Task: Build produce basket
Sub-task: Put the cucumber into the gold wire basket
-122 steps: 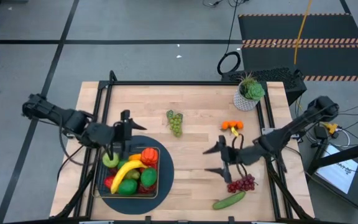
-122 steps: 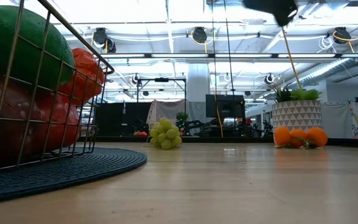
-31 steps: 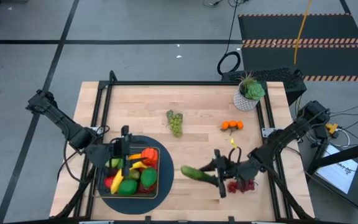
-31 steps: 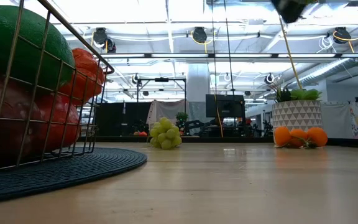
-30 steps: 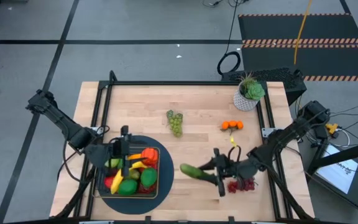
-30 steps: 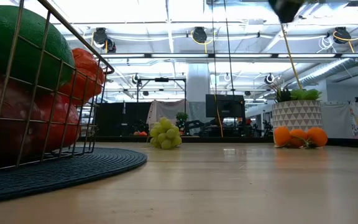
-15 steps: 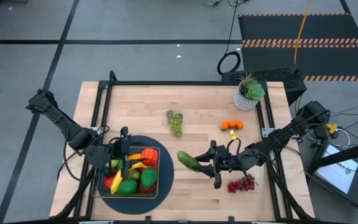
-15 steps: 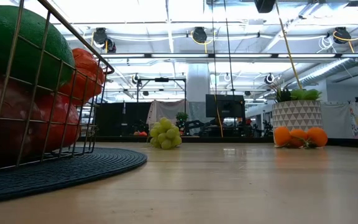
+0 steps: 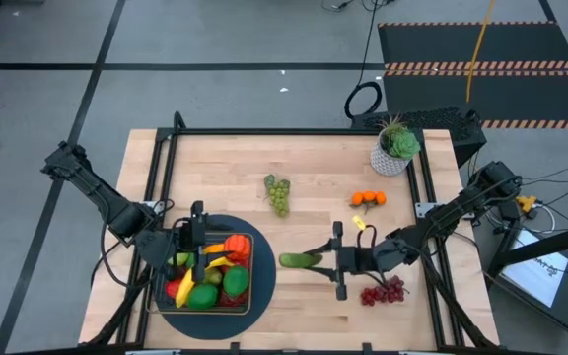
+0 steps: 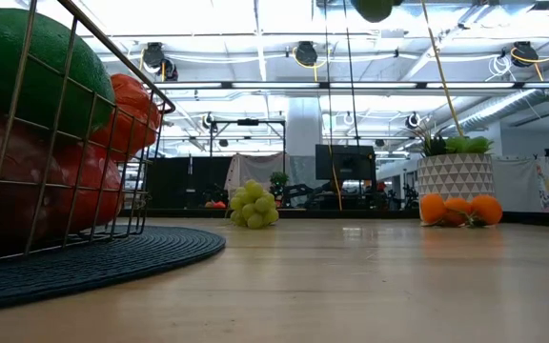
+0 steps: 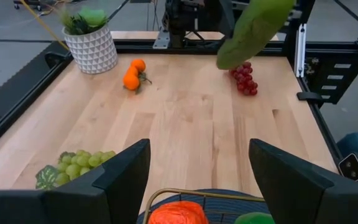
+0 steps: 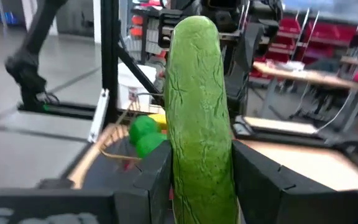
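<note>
- Cucumber (image 9: 301, 260): clamped in right end effector (image 9: 325, 262), aloft mid-counter, short of basket (image 9: 248, 296).
- Left end effector (image 9: 197, 248): agape over basket; collision risk.
- Basket heaped: cucumber may roll out.

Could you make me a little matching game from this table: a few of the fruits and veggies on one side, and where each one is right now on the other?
Things:
1. cucumber
2. green grapes
3. purple grapes
4. oranges

Places:
A. on the wood by the potted plant
B. on the table beside the right arm's wrist
C. held in the right gripper, above the table
D. alone near the table's middle, far side

Pairs: 1-C, 2-D, 3-B, 4-A
</note>
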Controlling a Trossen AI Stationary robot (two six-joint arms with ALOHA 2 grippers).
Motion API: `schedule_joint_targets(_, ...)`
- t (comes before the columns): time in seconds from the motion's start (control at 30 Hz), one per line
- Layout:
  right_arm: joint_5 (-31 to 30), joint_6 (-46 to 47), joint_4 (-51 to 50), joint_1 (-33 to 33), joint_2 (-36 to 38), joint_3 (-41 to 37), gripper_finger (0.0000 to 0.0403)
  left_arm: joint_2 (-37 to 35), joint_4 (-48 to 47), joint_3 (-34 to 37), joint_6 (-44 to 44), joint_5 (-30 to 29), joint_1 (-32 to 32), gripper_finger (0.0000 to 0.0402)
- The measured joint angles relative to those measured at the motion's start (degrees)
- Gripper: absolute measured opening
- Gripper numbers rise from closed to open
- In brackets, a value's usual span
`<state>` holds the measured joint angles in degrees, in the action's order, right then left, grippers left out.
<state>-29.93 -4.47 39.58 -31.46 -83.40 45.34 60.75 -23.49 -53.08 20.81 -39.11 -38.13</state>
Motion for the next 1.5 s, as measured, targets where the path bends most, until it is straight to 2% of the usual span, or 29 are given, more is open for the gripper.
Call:
schedule_joint_targets(0.5, 0.1, -29.8, -3.1, 0.0, 0.0, 0.0, 0.0141, 0.0, 0.1, 0.0, 0.5, 0.0, 0.0, 0.0273)
schedule_joint_targets(0.97, 0.0, -45.0, -3.2, 0.0, 0.0, 0.0, 0.0141, 0.0, 0.1, 0.0, 0.5, 0.0, 0.0, 0.0273)
schedule_joint_targets(1.2, 0.0, -43.3, -3.2, 0.0, 0.0, 0.0, 0.0141, 0.0, 0.1, 0.0, 0.4, 0.0, 0.0, 0.0273)
schedule_joint_targets(1.5, 0.0, -28.0, -3.2, 0.0, 0.0, 0.0, 0.0141, 0.0, 0.1, 0.0, 0.4, 0.0, 0.0, 0.0273)
